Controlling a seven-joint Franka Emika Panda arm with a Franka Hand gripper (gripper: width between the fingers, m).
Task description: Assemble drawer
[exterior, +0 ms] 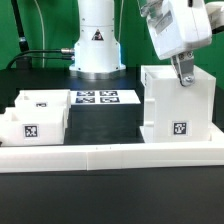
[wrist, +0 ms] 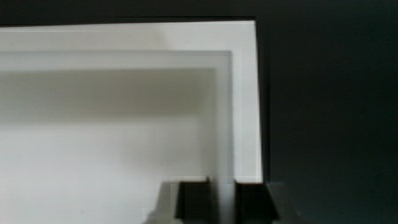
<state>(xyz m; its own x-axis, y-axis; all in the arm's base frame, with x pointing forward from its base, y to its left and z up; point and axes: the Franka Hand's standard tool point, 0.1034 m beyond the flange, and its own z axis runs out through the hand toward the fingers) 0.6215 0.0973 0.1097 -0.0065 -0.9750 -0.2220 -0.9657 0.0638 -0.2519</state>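
While standing upright just behind the long low white border wall (exterior: 110, 155), at the exterior view's right, the tall boxy white plastic drawer housing (exterior: 178, 108) is being held by its top rim. The two-finger gripper (exterior: 186, 77) is reaching down at a tilt, its fingers (wrist: 191, 202) seemingly pinching one thin side wall. Two small white knobbed trays (exterior: 35, 115) are sitting close together, leftward.

Robotics lab — marker board (exterior: 95, 98), black table (exterior: 110, 195)

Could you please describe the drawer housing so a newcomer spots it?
Find the low wall in front; at the exterior view's right, behind it, stands the housing. It is far taller than the trays, with the gripper at its top.
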